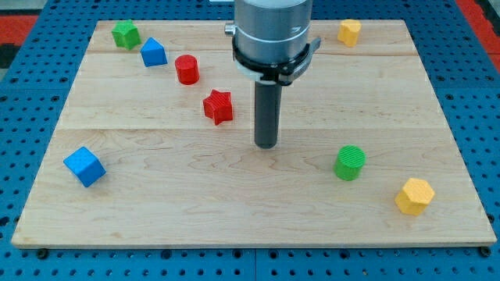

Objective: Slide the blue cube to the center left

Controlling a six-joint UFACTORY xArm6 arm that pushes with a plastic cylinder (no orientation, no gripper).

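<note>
1. My tip [266, 145] rests on the wooden board [234, 211] near its middle – a plain dark rod, no jaws to be apart or together, touching no block.
2. Blue cube [84, 166] sits at the view's lower left, near the board's left edge, well apart from my tip.
3. Red star block [219, 106] lies just to the view's left of the rod, not touching it.
4. Red cylinder [187, 69], a second blue block [153, 52] – shape unclear – and a green block [125, 34] run up toward the view's top left.
5. Green cylinder [350, 162] and yellow hexagonal block [413, 195] sit at lower right; a smaller yellow block [349, 32] at top right.
</note>
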